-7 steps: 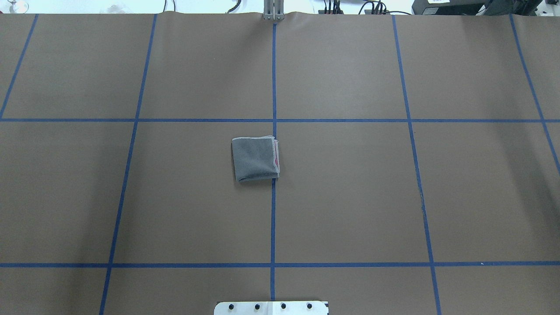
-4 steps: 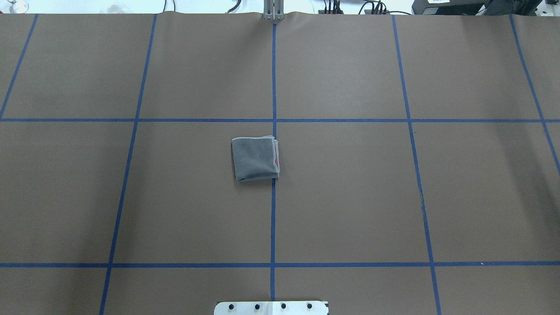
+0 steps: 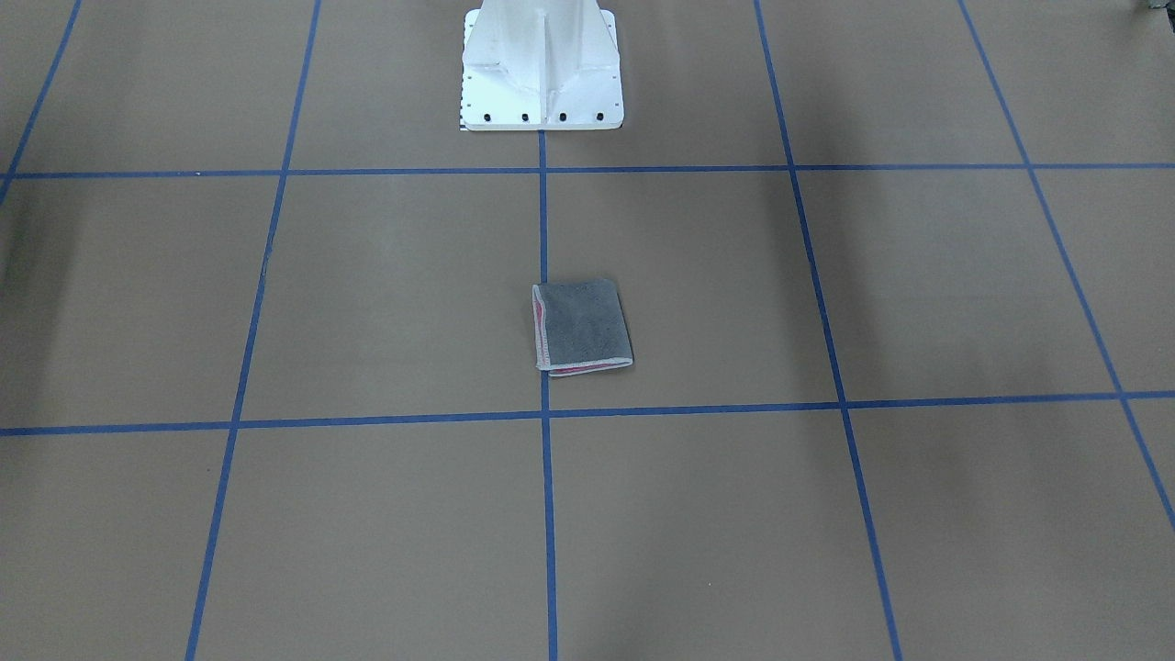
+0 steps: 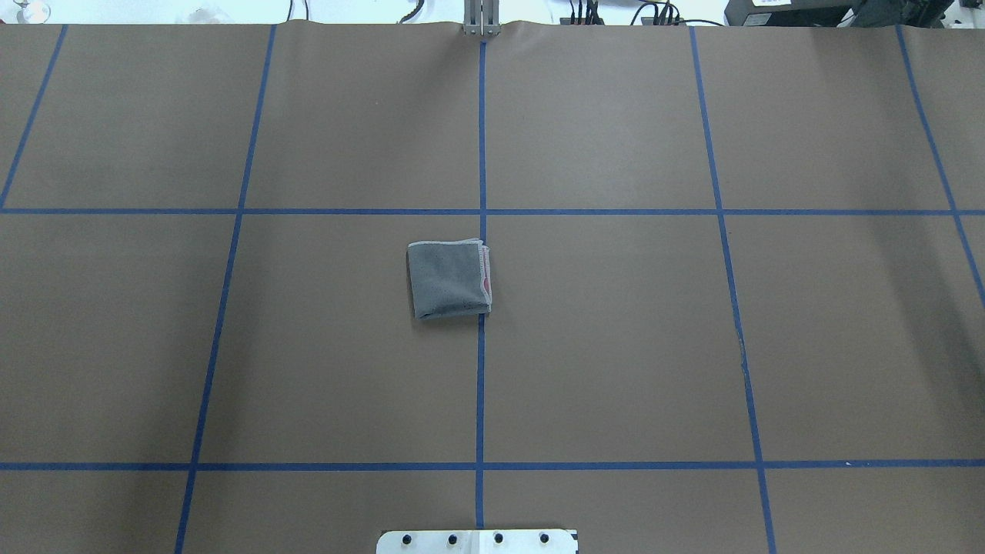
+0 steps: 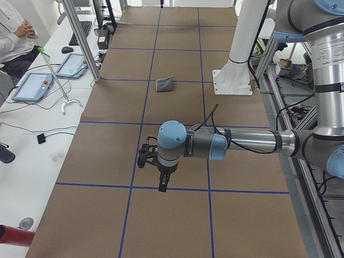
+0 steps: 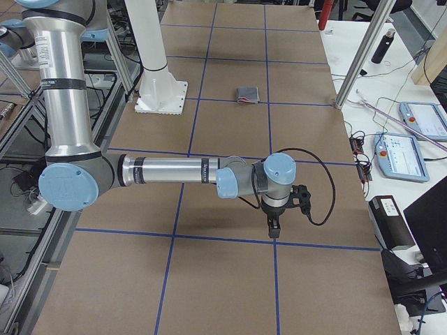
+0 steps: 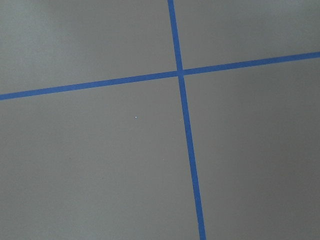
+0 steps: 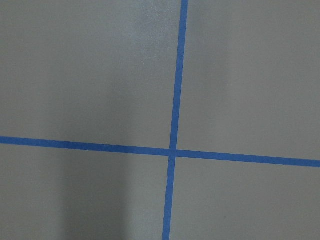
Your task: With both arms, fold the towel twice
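Observation:
The towel point(image 4: 449, 279) lies folded into a small square near the table's middle, dark grey face up, with its pale hem and a strip of pink-red along one edge. It also shows in the front view point(image 3: 582, 327) and both side views point(image 5: 164, 84) point(image 6: 247, 94). Neither arm touches it. My left gripper point(image 5: 163, 185) points down over the paper far from the towel, at the table's left end. My right gripper point(image 6: 272, 229) points down at the right end. I cannot tell whether either is open or shut. Both wrist views show only brown paper and blue tape.
Brown paper with a blue tape grid point(image 4: 482, 211) covers the table. The white bolted pedestal point(image 3: 542, 69) stands at the robot's side. Metal posts point(image 5: 80, 37) point(image 6: 363, 56), tablets point(image 5: 33, 86) point(image 6: 401, 155) and a seated operator point(image 5: 13, 32) are beyond the far edge.

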`<state>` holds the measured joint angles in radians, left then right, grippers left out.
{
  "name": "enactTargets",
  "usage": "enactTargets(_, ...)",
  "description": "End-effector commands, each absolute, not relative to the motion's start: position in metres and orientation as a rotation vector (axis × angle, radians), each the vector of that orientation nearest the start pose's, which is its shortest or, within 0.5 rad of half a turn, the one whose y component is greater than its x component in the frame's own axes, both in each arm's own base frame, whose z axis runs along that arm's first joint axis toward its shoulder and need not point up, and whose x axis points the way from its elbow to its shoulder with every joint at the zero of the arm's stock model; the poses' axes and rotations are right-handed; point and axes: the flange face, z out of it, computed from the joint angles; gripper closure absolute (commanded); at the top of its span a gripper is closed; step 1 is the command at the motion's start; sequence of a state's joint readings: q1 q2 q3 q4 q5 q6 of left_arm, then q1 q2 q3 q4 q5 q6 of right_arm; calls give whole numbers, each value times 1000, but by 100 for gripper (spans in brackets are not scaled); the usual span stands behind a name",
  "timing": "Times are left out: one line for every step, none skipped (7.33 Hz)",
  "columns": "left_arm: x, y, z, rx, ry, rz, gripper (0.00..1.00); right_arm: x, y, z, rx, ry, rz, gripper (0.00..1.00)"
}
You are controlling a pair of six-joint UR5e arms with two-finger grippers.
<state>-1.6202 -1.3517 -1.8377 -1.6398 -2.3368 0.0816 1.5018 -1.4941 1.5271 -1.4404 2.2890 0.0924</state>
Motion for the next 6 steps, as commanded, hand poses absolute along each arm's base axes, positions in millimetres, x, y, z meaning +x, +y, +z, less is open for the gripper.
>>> enactTargets(-83,-403,618,161,757,77,0,30,-539,628,99,-730,-32,0)
enactTargets(-83,-403,618,161,757,77,0,26,-541,624,93,-733,-9,0)
enactTargets(-83,-403,618,160,758,77,0,26,-542,620,96,-732,-2,0)
enactTargets(-83,-403,618,161,757,77,0,26,-542,620,96,-732,-2,0)
enactTargets(-83,-403,618,160,758,77,0,26,-541,621,94,-732,-1,0)
enactTargets(-83,-403,618,160,758,77,0,26,-541,621,94,-732,-1,0)
